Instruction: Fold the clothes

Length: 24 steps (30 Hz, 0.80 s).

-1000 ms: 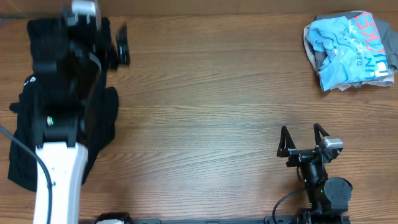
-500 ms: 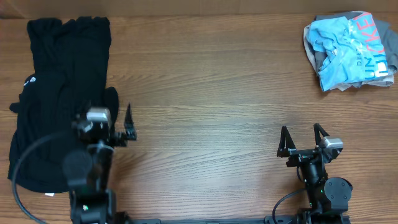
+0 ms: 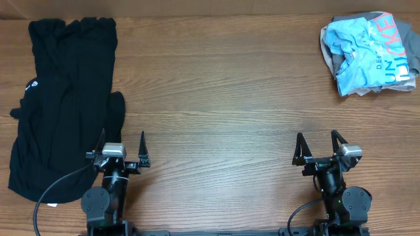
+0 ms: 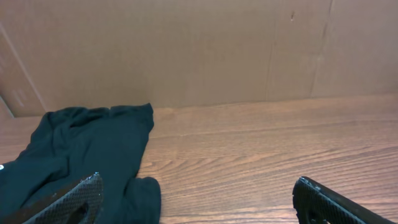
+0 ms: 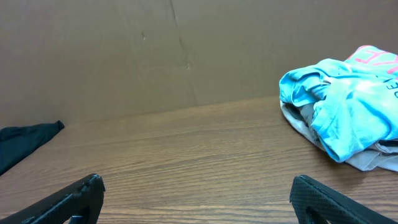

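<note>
with left claw [image 3: 123, 145] and right claw [image 3: 317, 145] both spread wide and empty at the bench [image 3: 216, 98] edge, a pick is judged next: the blue shirt [image 3: 364, 56] must be reached and flattened.

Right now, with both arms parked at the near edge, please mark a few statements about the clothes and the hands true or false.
1. The black garment lies spread out on the left side of the table. True.
2. The left hand grips the black garment. False: it is open and holds nothing.
3. The blue T-shirt is folded flat. False: it lies crumpled in a heap at the far right corner.
4. The right hand is open and empty. True.
</note>
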Each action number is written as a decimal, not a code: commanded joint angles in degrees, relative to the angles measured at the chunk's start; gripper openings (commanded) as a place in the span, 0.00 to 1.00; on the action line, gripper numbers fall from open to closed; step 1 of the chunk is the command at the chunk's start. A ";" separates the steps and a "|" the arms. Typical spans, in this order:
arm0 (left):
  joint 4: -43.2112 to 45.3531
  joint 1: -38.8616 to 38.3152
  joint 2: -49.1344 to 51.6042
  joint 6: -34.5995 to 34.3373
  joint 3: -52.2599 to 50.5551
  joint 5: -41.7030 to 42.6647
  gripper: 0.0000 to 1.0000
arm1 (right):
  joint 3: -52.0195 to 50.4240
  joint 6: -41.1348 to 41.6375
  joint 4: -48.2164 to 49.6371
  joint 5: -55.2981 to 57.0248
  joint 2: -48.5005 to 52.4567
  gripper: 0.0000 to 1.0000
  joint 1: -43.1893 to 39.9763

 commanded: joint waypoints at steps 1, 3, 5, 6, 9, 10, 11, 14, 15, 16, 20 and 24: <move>-1.84 0.20 -2.78 -0.28 -0.48 0.68 1.00 | -0.59 -0.04 0.22 -0.09 -0.61 1.00 -0.24; -4.31 0.11 -3.85 -0.28 -0.48 0.70 1.00 | -0.59 -0.02 0.22 -0.09 -0.61 1.00 -0.24; -7.10 -0.37 -4.87 -0.22 -0.48 0.46 1.00 | -0.59 -0.02 0.22 -0.09 -0.61 1.00 -0.24; -8.35 -0.63 -5.29 -0.24 -0.48 -0.07 1.00 | -0.59 -0.02 0.22 -0.09 -0.61 1.00 -0.24; -13.90 -1.79 -7.19 -0.22 -0.48 -1.81 1.00 | -0.59 -0.04 0.22 -0.09 -0.61 1.00 -0.24; -15.21 -2.16 -7.91 -0.28 -0.48 -2.71 1.00 | -0.59 -0.04 0.22 -0.09 -0.61 1.00 -0.24; -15.02 -2.51 -8.35 -0.22 -0.50 -3.06 1.00 | -0.59 -0.04 0.22 -0.09 -0.61 1.00 -0.24; -15.08 -3.19 -9.55 0.61 -0.50 -3.32 1.00 | -0.59 -0.02 0.22 -0.09 -0.61 1.00 -0.24; -15.08 -3.17 -9.77 0.61 -0.50 -3.32 1.00 | -0.59 -0.04 0.22 -0.09 -0.61 1.00 -0.24; -15.08 -3.17 -10.08 0.59 -0.48 -3.30 1.00 | -0.59 -0.02 0.22 -0.09 -0.61 1.00 -0.24; -14.60 -3.23 -12.39 0.59 -0.48 -2.89 1.00 | -0.59 -0.04 0.22 -0.09 -0.61 1.00 -0.24; -14.80 -3.26 -12.33 0.59 -0.48 -2.91 1.00 | -0.59 -0.02 0.22 -0.09 -0.61 1.00 -0.24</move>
